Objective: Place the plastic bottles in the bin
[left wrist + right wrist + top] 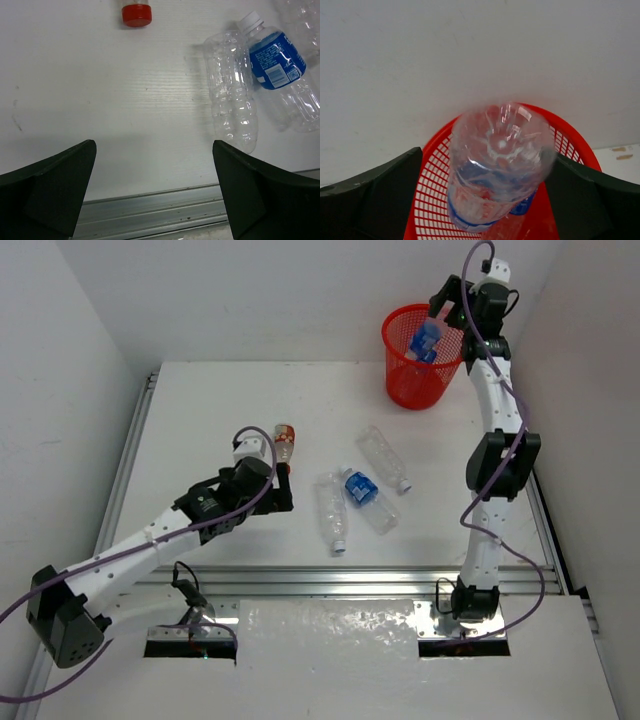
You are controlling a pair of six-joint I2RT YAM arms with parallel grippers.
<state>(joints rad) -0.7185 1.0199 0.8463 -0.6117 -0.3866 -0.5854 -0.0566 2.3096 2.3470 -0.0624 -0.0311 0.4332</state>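
The right gripper (447, 306) stands open over the red bin (400, 375) at the far right of the table (220, 400). A blue-labelled bottle (497, 165) sits neck-down between its spread fingers, base toward the wrist camera and lower end inside the rim. Its outline is blurred, so it looks loose rather than held. The risk here is a crooked drop. The bottle leans toward the bin's right wall, and if it catches the rim it may tip out onto the table or rock the light bin. Something clear and blue seems to lie at the bottom already.

The left gripper (154, 150) is also open and holds nothing, low over the table at the near left. The red-capped bottle (285, 440) lies just beyond it. Lying on its side, it may roll away if one finger touches it first. Two plain bottles (332, 510) and a second blue-labelled bottle (362, 492) lie in the middle, close together. A careless grab there could knock the neighbours apart.
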